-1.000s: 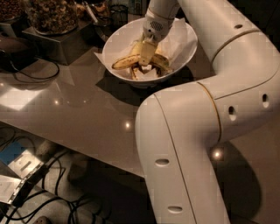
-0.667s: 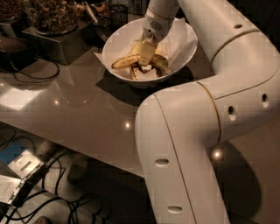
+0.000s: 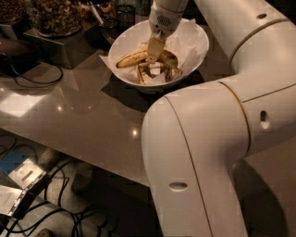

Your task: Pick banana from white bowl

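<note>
The white bowl (image 3: 194, 36), lined with white paper, stands on the grey-brown table near its far edge. The long curved yellow banana (image 3: 131, 59) lies across the middle of the bowl, with brown speckles and dark ends. Two slimmer, brown-streaked bananas (image 3: 143, 73) lie below and to the right of it. My gripper (image 3: 152, 52) reaches down into the bowl from above and sits right at the middle of the curved banana, covering part of it. Whether it grips the banana does not show.
A glass jar of nuts (image 3: 53, 16) on a metal box stands at the back left, with a black cable (image 3: 32, 76) beside it. A dark mesh cup (image 3: 124, 11) is behind the bowl. My arm's white links (image 3: 203, 152) fill the right side. Cables and boxes (image 3: 23, 185) lie on the floor.
</note>
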`<state>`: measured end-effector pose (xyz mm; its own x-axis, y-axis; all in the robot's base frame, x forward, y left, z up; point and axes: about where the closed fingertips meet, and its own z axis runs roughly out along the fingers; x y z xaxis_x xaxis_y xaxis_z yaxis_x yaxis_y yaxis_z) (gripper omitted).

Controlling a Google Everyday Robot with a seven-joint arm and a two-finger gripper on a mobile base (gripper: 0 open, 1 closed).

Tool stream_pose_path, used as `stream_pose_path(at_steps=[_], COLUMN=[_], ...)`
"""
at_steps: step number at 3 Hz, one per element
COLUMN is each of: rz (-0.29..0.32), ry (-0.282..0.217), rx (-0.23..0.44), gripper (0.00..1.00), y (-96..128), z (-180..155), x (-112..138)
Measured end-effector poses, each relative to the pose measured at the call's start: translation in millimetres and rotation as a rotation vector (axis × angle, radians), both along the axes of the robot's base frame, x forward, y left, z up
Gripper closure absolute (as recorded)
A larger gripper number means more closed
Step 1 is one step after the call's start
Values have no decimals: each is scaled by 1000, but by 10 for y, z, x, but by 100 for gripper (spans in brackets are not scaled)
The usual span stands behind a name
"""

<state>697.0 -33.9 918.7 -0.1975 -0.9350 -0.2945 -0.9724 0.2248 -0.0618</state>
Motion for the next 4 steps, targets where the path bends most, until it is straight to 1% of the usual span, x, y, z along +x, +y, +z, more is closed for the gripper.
stream_pose_path(at_steps=[1, 2, 3, 4], rz=[21, 14, 9, 1], ry=[-57, -75, -99, -175], rx=[-30, -23, -41, -44], gripper=[100, 100, 100, 100], y=[-22, -61, -67, -195], z=[255, 322, 425, 828], x=[-188, -229, -289, -756])
